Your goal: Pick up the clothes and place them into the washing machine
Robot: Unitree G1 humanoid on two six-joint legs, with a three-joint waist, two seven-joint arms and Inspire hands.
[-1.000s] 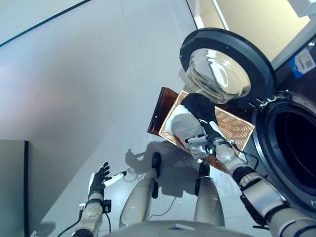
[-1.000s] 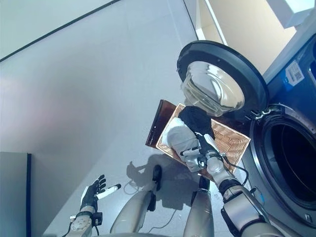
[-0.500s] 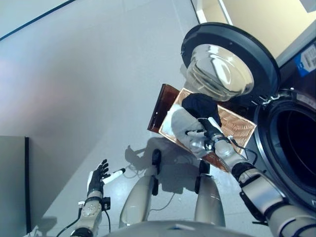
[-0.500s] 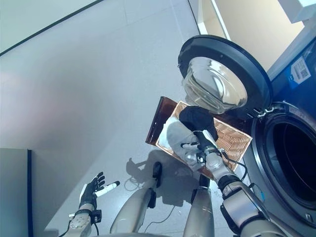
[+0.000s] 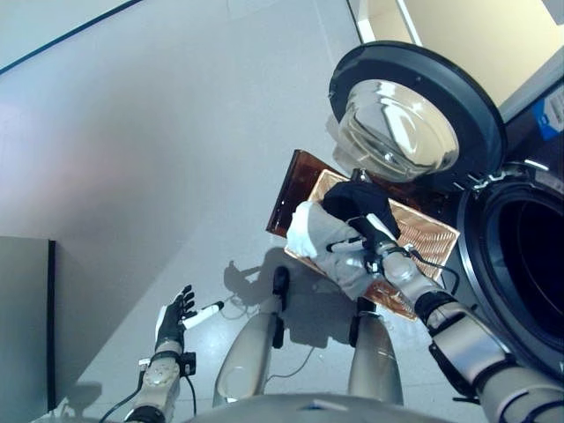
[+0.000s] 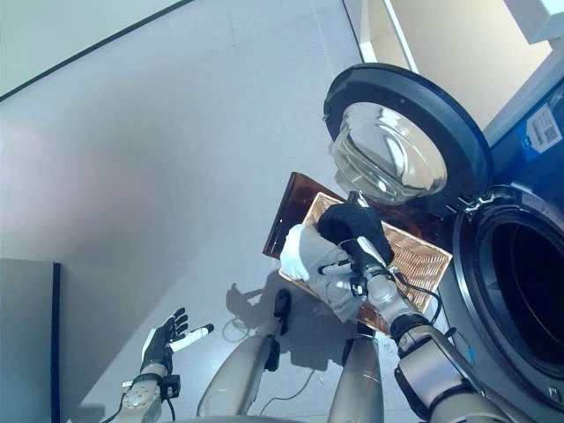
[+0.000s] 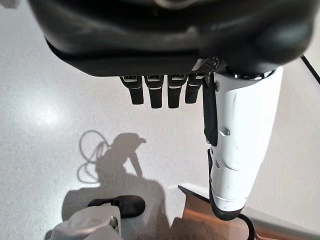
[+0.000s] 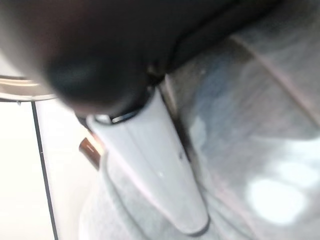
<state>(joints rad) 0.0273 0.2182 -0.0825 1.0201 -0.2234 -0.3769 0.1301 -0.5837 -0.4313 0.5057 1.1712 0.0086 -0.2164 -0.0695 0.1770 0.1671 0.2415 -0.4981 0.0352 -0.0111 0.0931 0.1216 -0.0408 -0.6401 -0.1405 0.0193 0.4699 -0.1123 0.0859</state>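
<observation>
Soft grey garment [image 5: 330, 242], latticed basket [image 5: 429, 231]

Both head eyes are looking down, sharing the brown woven basket [image 5: 423, 231]. Wrist cameras are peering closely along their hands.

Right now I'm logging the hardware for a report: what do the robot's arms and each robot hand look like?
Both arms are silver-grey, with dark bands near the wrists. The left robot hand is dark, with slim black fingers and a long white cover on its thumb. The right robot hand is likewise dark, its thumb also under a smooth white cover.
</observation>
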